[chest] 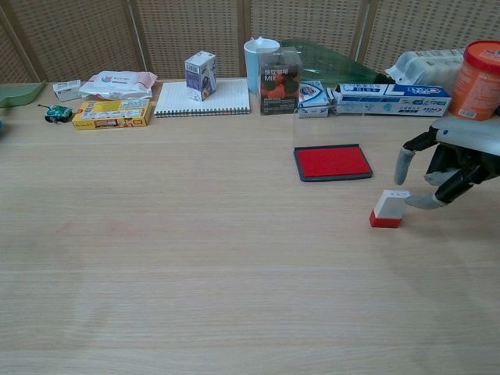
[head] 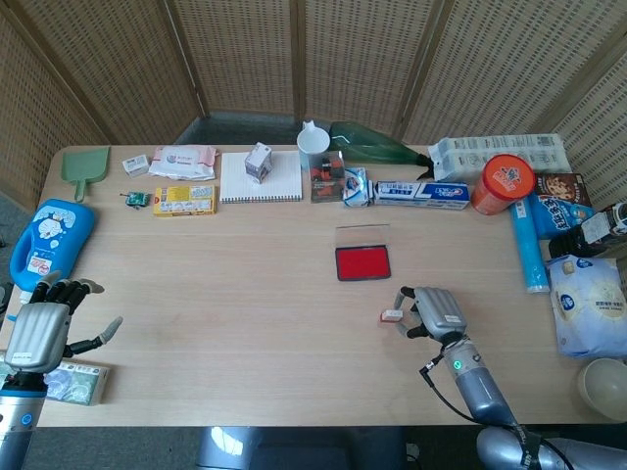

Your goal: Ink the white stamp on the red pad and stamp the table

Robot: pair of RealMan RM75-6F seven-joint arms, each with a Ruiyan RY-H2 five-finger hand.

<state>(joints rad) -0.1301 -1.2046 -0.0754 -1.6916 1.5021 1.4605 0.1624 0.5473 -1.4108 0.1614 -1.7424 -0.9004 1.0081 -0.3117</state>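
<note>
Right hand (chest: 449, 164) hovers just beside the stamp (chest: 389, 208), fingers spread, holding nothing; left hand (head: 41, 328) idles wide, empty. We note the stamp stands upright near the pad (chest: 332, 162). We judge it light, rigid, easily toppled; pinch its white sides. Table (chest: 195, 258) is smooth wood; wicker screens (head: 294, 59) stand behind.

A light wood-grain worktop (head: 225, 284) fills the scene. Directly behind its far edge stands a woven rattan screen (head: 245, 54) with dark wooden frames. Lighting is even.
</note>
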